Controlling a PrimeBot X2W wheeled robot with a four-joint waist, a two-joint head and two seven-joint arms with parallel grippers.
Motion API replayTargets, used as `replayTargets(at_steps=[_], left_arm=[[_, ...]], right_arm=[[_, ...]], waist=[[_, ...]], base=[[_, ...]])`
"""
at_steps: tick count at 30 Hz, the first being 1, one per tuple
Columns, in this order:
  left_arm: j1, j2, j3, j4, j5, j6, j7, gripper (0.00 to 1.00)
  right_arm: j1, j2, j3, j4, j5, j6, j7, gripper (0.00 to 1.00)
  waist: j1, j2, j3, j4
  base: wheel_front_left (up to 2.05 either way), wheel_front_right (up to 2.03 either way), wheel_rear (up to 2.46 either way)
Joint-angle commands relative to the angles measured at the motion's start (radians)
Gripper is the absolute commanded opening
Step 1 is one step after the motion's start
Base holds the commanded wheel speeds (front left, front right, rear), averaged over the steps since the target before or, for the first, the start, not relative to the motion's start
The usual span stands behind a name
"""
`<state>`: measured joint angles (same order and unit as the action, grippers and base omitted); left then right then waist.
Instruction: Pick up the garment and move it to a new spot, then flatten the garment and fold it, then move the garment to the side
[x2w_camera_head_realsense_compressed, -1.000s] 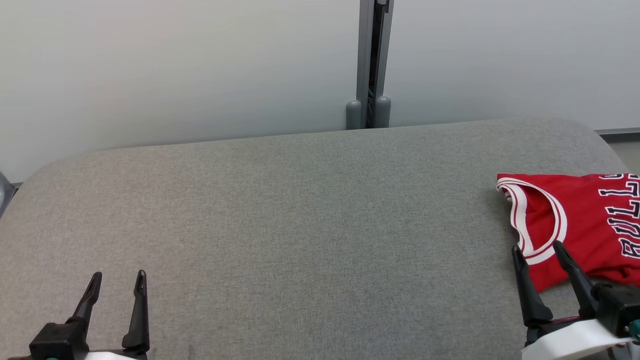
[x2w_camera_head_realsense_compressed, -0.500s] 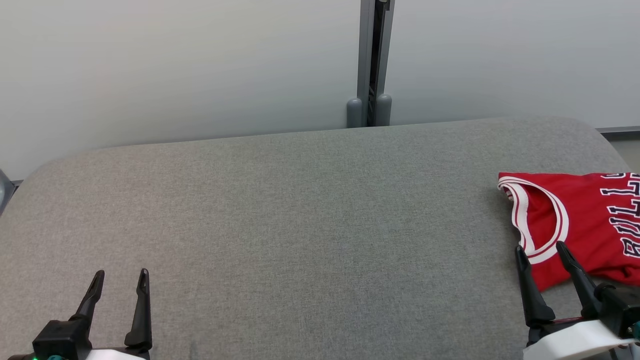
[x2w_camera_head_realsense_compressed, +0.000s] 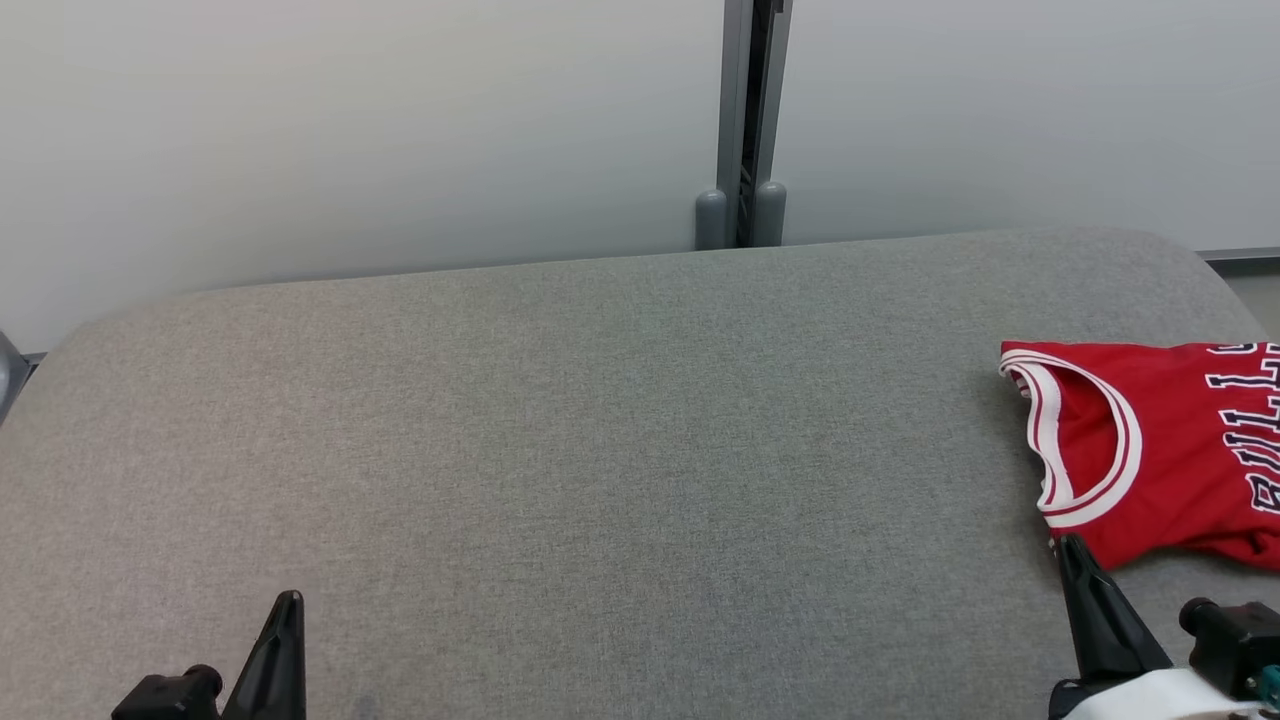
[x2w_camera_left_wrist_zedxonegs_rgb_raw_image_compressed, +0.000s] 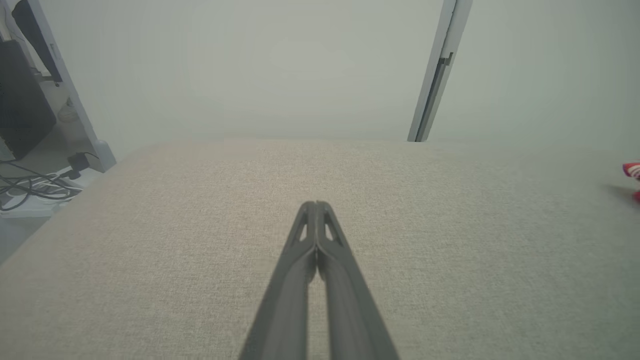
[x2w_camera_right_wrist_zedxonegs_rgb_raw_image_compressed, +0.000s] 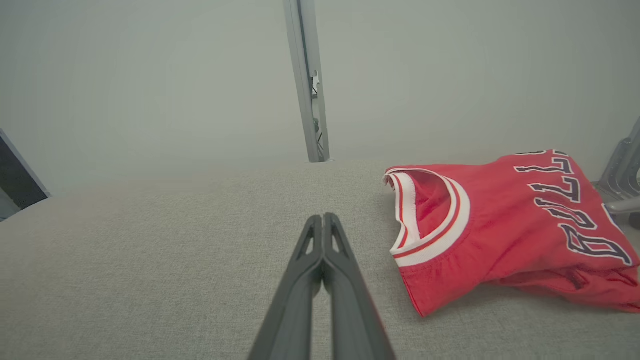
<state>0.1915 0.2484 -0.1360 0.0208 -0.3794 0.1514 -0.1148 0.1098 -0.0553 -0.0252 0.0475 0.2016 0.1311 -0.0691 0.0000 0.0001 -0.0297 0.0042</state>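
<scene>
The folded red basketball jersey with white trim (x2w_camera_head_realsense_compressed: 1170, 460) is lying at the right end of the grey fabric-covered desk (x2w_camera_head_realsense_compressed: 600, 450). The right pincer (x2w_camera_right_wrist_zedxonegs_rgb_raw_image_compressed: 323, 217) and left pincer (x2w_camera_left_wrist_zedxonegs_rgb_raw_image_compressed: 316, 204) are sitting pressed together, pinching nothing. Nudging with closed tips is risking rumpling the fold.

The left end effector (x2w_camera_left_wrist_zedxonegs_rgb_raw_image_compressed: 316, 205) and right end effector (x2w_camera_right_wrist_zedxonegs_rgb_raw_image_compressed: 324, 216) have both closed, fingertips now touching
</scene>
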Motion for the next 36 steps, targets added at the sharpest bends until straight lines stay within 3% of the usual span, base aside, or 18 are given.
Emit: replayTargets(at_steps=[1,36], left_arm=[[-0.019,0.005,0.001,-0.009,-0.049,-0.012,-0.007,0.0],[-0.088,-0.077,-0.06,0.032,-0.536,-0.124,-0.054,0.0]], right_arm=[[-0.014,-0.01,-0.015,-0.013,0.064,0.0,0.015,0.0],[-0.051,-0.005,-0.209,0.037,0.624,0.0,0.232,0.0]], waist=[[0.0,-0.0001,0.001,0.0],[0.0,-0.0001,0.014,-0.001]], base=[[0.0,0.0,0.0],[0.0,0.0,0.0]])
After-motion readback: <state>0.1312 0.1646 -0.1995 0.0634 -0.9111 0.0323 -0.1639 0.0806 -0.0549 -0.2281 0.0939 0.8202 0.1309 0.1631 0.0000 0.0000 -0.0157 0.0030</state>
